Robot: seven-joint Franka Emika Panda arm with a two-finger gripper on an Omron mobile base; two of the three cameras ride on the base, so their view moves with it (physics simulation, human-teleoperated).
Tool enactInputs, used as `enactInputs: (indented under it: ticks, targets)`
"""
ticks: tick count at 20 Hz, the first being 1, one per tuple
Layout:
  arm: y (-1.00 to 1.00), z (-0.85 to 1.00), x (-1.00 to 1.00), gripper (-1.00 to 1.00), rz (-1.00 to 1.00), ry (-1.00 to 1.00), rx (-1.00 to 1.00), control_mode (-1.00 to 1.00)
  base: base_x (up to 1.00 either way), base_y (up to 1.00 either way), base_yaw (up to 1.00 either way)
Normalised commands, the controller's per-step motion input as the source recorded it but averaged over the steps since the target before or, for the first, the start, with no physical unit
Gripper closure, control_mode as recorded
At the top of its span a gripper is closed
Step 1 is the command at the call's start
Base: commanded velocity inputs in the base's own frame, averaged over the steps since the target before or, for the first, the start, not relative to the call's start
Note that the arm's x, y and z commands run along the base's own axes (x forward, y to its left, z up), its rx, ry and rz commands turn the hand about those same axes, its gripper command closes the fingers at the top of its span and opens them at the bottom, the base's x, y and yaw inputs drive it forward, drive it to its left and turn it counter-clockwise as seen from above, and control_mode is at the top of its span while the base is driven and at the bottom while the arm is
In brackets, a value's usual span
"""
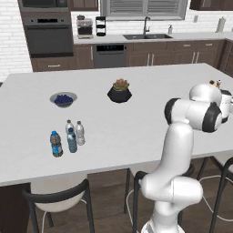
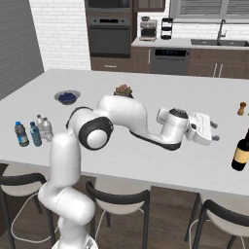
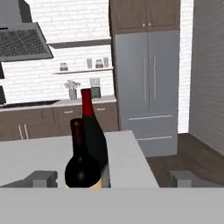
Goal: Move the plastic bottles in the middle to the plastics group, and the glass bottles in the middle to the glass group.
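My gripper is open over the counter's right part, its fingertips spread wide with nothing between them. Just ahead of it stands a dark glass bottle with a red top, and a second dark bottle stands right behind it. One such dark bottle with a yellow label stands near the counter's right front edge. Small brown shakers stand farther back on the right. At the far left several plastic water bottles stand bunched together: a tinted blue one, a clear one and a dark-labelled one.
A bowl of blueberries and a potted succulent sit mid-counter. The white counter ends just past the dark bottles. Stools line the near edge. A tall fridge stands beyond the counter's end.
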Motion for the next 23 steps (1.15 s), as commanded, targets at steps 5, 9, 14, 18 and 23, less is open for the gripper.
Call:
enactInputs:
  ticks: [5, 9, 14, 18, 23]
  targets:
    - [0.08, 0.78, -0.02, -1.0, 0.15, 0.36, 0.11, -1.0, 0.0, 0.0, 0.0]
    - [0.25, 0.67, 0.0, -1.0, 0.2, 0.46, 0.26, -1.0, 0.0, 0.0, 0.0]
    - [0.35, 0.41, -0.01, -1.0, 0.22, 0.42, 0.32, -1.0, 0.0, 0.0, 0.0]
    - [0.76, -0.11, -0.41, -1.0, 0.2, 0.05, 0.17, -1.0, 0.0, 0.0, 0.0]
    - [1.0, -0.02, -0.64, -1.0, 0.16, -0.01, -0.02, -1.0, 0.0, 0.0, 0.0]
